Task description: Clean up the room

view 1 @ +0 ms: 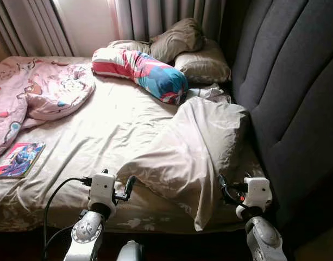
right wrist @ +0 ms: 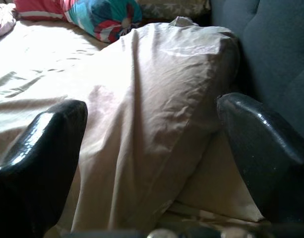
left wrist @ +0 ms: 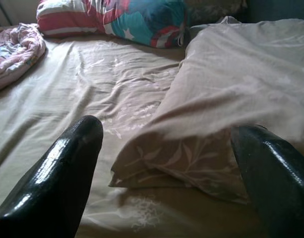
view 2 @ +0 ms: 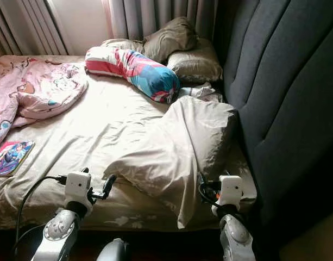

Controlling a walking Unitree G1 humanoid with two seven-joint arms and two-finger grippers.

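A big beige pillow (view 1: pixel 190 144) lies slumped across the front right of the bed, one end against the headboard and its loose case hanging over the bed's front edge. My left gripper (view 1: pixel 126 190) is open just before the pillow's near left corner (left wrist: pixel 186 161), with nothing between its fingers (left wrist: pixel 62 173). At the pillow's right end, close to the headboard, my right gripper (view 1: pixel 226 189) is open too. The pillow (right wrist: pixel 156 109) lies ahead between its fingers (right wrist: pixel 42 148), untouched.
The beige bed sheet (view 1: pixel 112 125) is wrinkled. A colourful bolster (view 1: pixel 147 70) and two brown pillows (view 1: pixel 201 65) lie at the far end. A pink quilt (view 1: pixel 41 92) is bunched at the left, a picture book (view 1: pixel 18 159) below it. The dark padded headboard (view 1: pixel 296 109) walls the right side.
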